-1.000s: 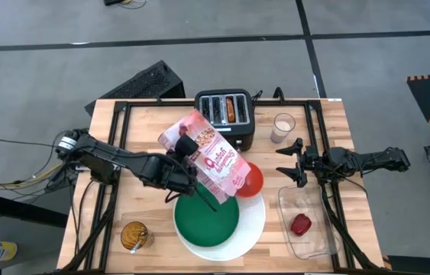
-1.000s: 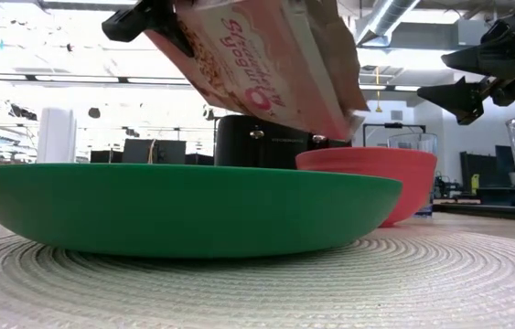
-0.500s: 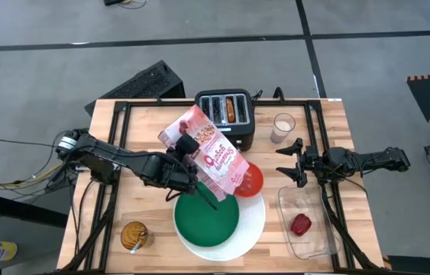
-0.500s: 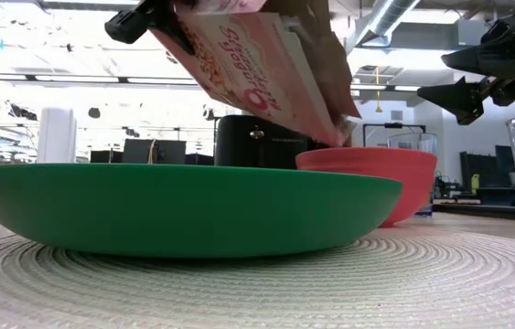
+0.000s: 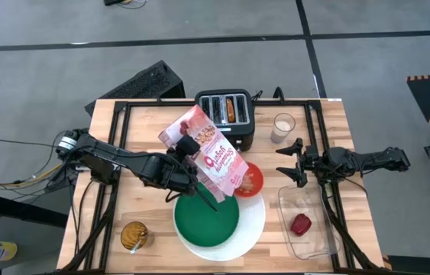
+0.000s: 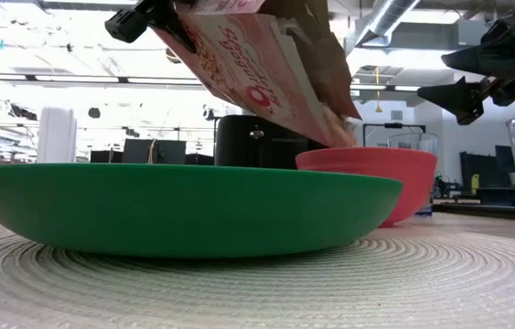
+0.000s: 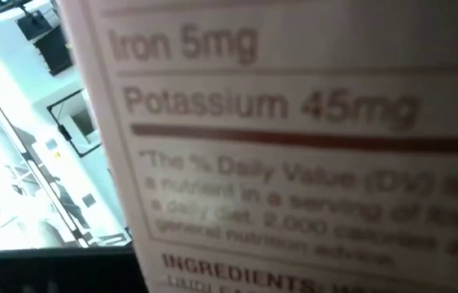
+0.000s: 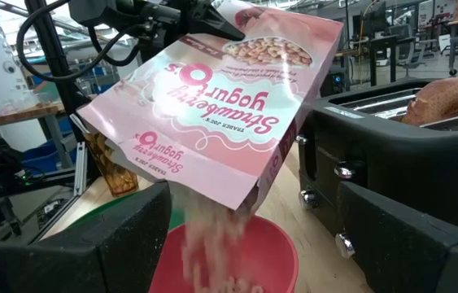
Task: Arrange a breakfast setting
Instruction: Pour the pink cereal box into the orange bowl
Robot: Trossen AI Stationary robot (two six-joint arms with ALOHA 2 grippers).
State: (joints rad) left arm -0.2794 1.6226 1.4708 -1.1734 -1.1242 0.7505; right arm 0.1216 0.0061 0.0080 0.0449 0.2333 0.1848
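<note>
My left gripper (image 5: 188, 145) is shut on a pink cereal box (image 5: 208, 155), held tilted above the table's middle. The box's open end (image 8: 249, 199) points down over the small red bowl (image 5: 250, 180), and cereal (image 8: 212, 232) falls into it. The bowl stands at the far right rim of the green plate (image 5: 207, 219), which lies on the large white placemat (image 5: 254, 221). A bagel (image 5: 232, 108) sticks up from the black toaster (image 5: 226, 118). A red food piece (image 5: 300, 224) lies in the clear tray (image 5: 312, 237). My right gripper (image 5: 287, 161) waits open at the right. My left gripper grips the cereal box at its left long edge (image 5: 182, 149), about halfway along. One finger (image 5: 189, 143) lies on the printed front; the other is hidden behind the box. The fingers reach in from the table's left. The box hangs clear, tilted, with its open end lowest.
A glass of white drink (image 5: 282, 126) stands right of the toaster. An amber glass (image 5: 134, 235) sits near the front left corner. Black frame rails (image 5: 119, 130) run along both sides of the wooden table.
My left gripper has rolled a little and tipped the box's open end lower over the red bowl. Cereal now pours out, and the bowl, plain red before, shows cereal inside. My right arm has kept still.
</note>
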